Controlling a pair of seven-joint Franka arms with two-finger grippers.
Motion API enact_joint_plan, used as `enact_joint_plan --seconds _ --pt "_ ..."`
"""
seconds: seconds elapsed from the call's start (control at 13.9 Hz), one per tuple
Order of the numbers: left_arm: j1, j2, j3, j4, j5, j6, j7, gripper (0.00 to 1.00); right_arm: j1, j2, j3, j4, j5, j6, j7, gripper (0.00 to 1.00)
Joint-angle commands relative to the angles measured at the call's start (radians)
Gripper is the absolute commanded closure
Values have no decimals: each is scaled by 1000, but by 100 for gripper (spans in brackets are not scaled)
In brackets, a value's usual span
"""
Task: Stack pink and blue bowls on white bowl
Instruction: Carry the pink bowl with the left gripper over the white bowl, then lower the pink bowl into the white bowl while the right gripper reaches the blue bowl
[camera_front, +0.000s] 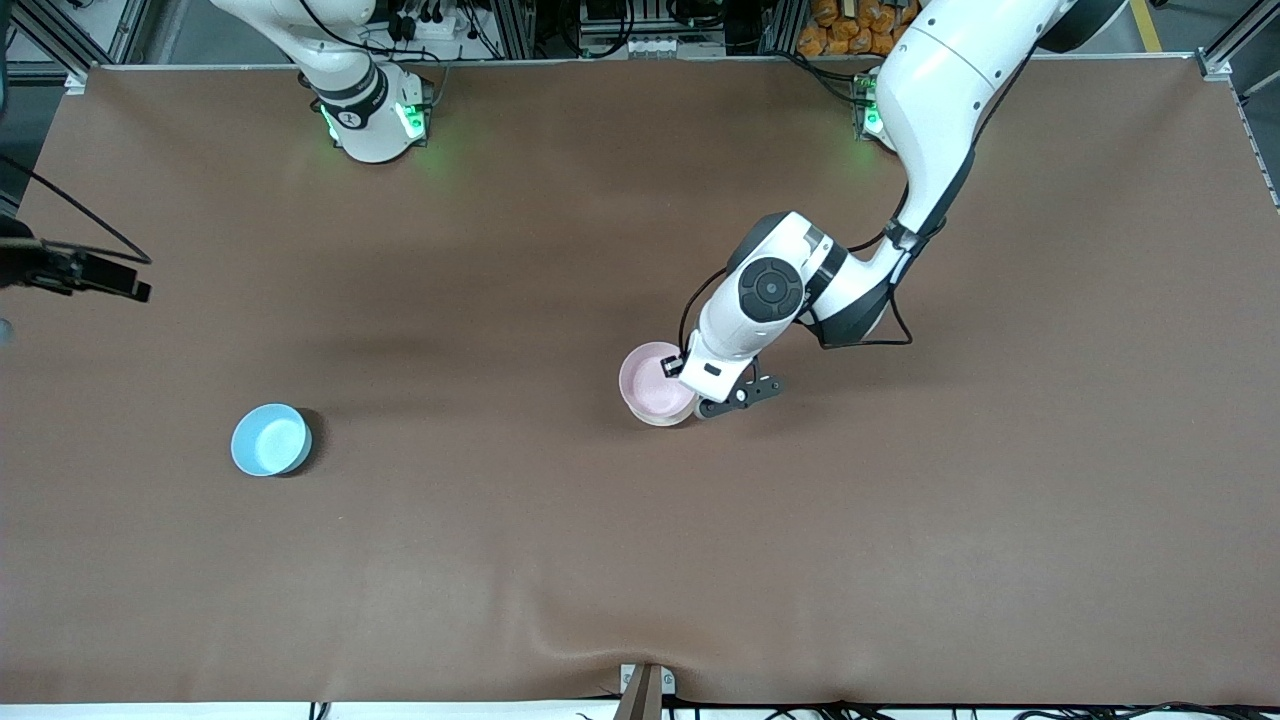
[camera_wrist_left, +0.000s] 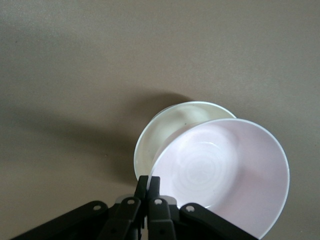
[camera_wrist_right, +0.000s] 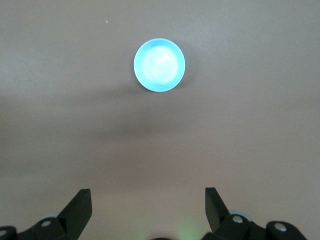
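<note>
Nearest the front camera, toward the right arm's end, sat the glossy sky-blue bowl (camera_front: 271, 440) on the brown table (camera_front: 900, 560), under the raised, wide-open right gripper (camera_wrist_right: 148, 205), while the left gripper (camera_wrist_left: 148, 187) pinched the pale pink bowl's (camera_front: 655, 380) rim over the white bowl (camera_wrist_left: 165, 135).
</note>
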Motion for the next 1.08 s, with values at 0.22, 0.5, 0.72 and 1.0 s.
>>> enact_joint_plan --seconds 0.22,0.5,0.72,1.0 --pt "-20 39 21 29 91 12 -37 100 -38 273 1 91 4 98 -1 0" --pt "-20 45 21 29 89 14 -67 81 -13 415 2 105 4 344 0 0" --pt "-26 28 22 44 97 11 -116 0 -5 454 1 97 -8 399 7 0" --pt "41 -134 36 67 111 -134 -98 0 -58 495 -1 91 -8 420 -13 0"
